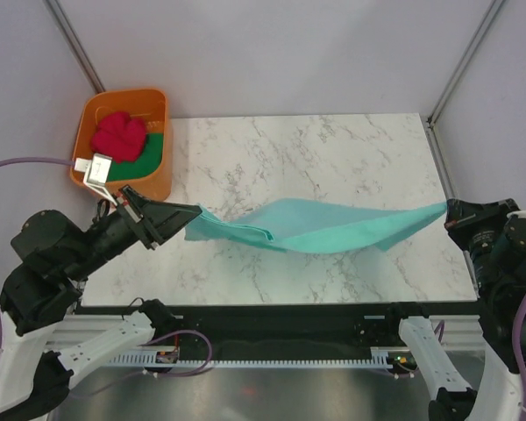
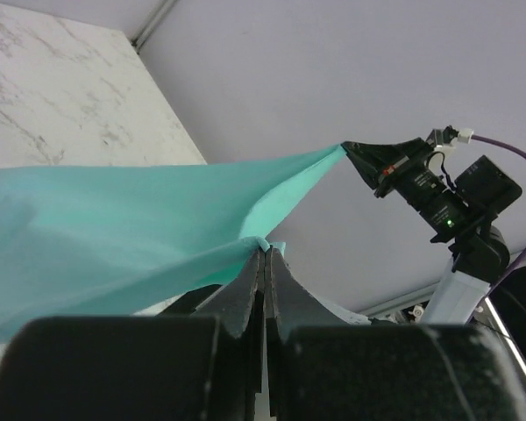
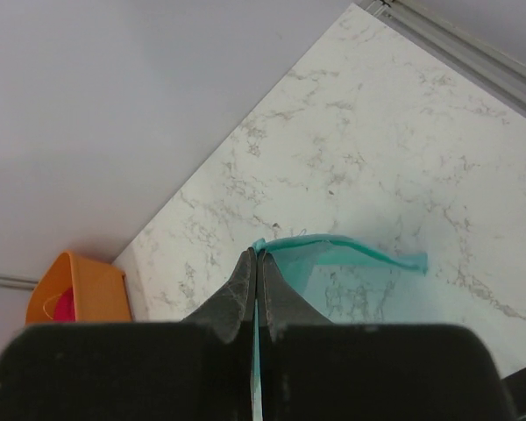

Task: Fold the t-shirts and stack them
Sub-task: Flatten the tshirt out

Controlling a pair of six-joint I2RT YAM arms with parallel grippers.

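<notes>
So the teal t-shirt [image 1: 333, 226] is strung out across the marble table [image 1: 333, 149], sagging a bit in the middle. One end is pinched by the left gripper [image 1: 191, 212], the other by the right gripper [image 1: 448, 210], both clamped tight on the cloth. The pinkish-red t-shirt [image 1: 120, 134] and dark green t-shirt [image 1: 151, 149] are bundled in the orange tub [image 1: 163, 110] at the far left corner.

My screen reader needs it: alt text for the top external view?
A teal t-shirt hangs stretched over a marble table, the left gripper and right gripper each shut on one end. An orange tub at back left holds a red t-shirt and a green t-shirt.
</notes>
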